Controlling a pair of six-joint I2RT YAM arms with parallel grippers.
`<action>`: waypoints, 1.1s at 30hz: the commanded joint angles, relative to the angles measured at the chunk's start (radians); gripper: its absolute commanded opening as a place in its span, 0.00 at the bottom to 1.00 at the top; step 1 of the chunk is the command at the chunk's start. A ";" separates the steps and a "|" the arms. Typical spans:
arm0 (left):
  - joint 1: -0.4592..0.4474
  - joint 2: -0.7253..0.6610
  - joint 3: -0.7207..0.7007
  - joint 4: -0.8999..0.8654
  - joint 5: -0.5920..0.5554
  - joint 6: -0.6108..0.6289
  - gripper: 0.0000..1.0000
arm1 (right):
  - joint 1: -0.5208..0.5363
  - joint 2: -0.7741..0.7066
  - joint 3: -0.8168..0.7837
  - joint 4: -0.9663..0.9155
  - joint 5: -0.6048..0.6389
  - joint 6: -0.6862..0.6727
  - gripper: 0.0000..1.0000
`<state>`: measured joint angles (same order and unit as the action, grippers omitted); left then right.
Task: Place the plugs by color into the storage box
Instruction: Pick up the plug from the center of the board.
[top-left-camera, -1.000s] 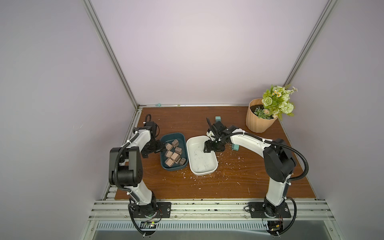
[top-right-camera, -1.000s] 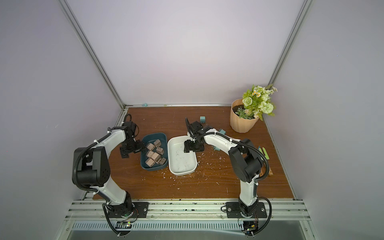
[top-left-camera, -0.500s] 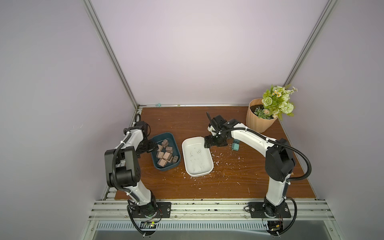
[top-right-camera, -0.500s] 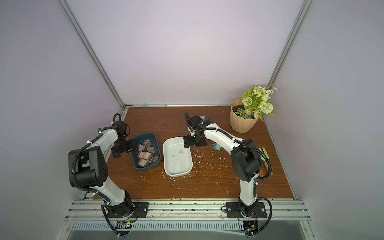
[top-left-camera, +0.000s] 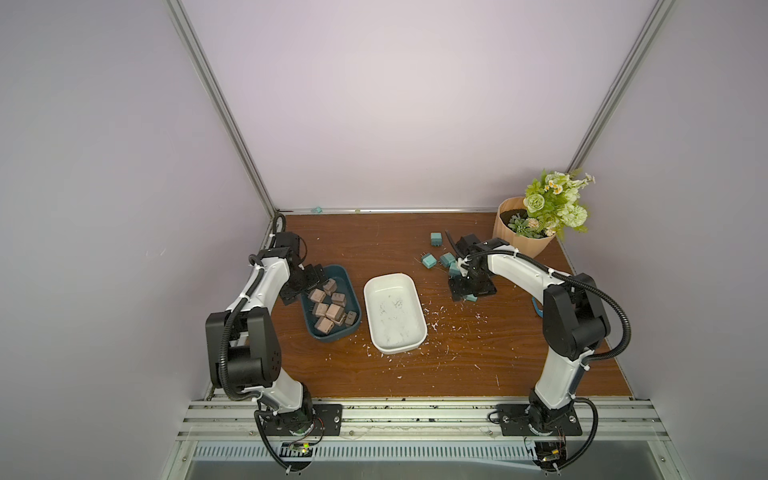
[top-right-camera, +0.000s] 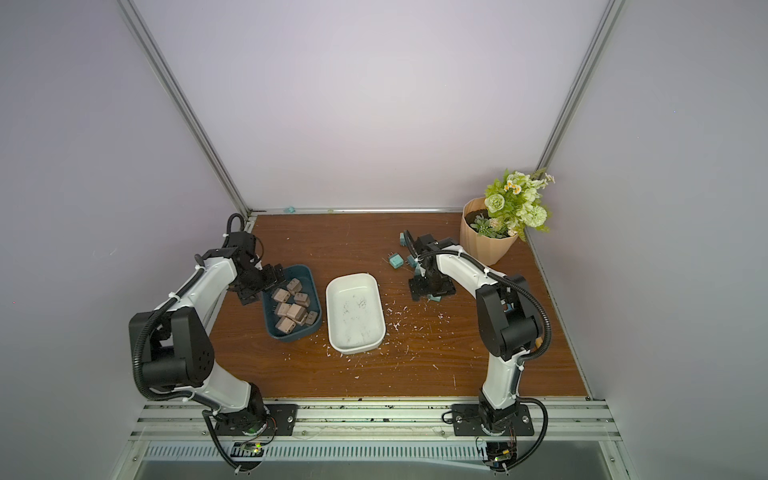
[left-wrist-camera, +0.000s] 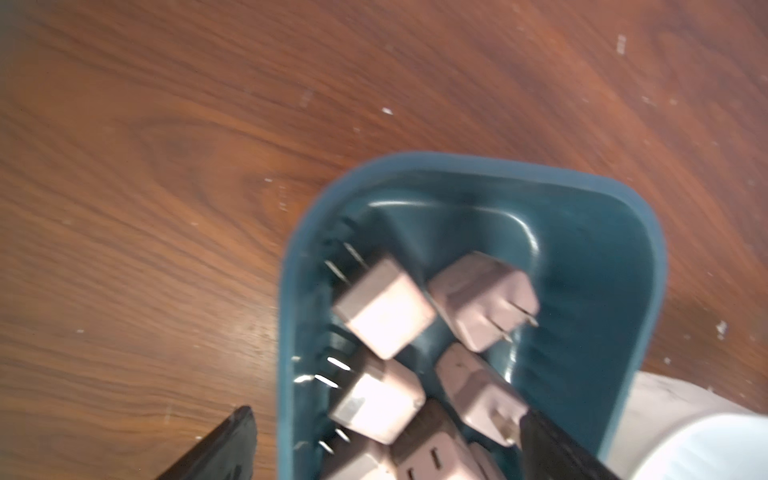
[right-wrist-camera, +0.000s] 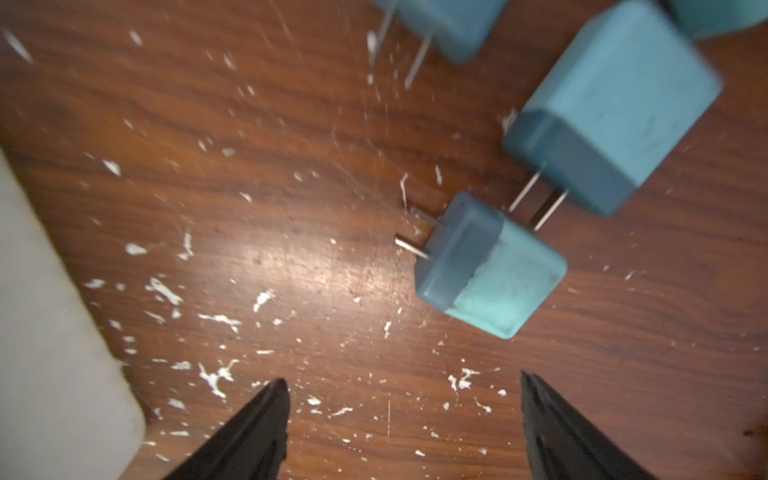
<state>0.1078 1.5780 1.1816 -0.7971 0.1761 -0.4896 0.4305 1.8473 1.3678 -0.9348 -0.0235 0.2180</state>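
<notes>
Left tool (left-wrist-camera: 386, 413) wide at bin (left-wrist-camera: 498, 162) (pink plugs (left-wrist-camera: 384, 307) inside); right tool (right-wrist-camera: 402, 378) wide near teal plugs (right-wrist-camera: 490, 266).

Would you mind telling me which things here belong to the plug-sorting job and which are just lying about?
Part of the job:
pinkish plugs
teal plugs
blue tray
white tray

Just lying about:
flowerpot
white scraps
</notes>
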 joint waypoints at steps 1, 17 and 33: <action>-0.028 -0.030 -0.009 -0.001 0.023 -0.049 1.00 | -0.005 -0.046 -0.021 0.041 0.010 -0.026 0.90; -0.031 -0.037 -0.033 -0.002 0.059 -0.040 0.99 | -0.094 0.086 0.074 0.104 0.072 -0.082 0.90; -0.031 -0.073 -0.089 0.011 0.055 -0.045 1.00 | -0.158 0.072 0.048 0.177 -0.027 -0.076 0.76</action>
<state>0.0830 1.5326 1.1038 -0.7834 0.2317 -0.5133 0.2714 1.9617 1.4311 -0.7845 0.0051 0.1452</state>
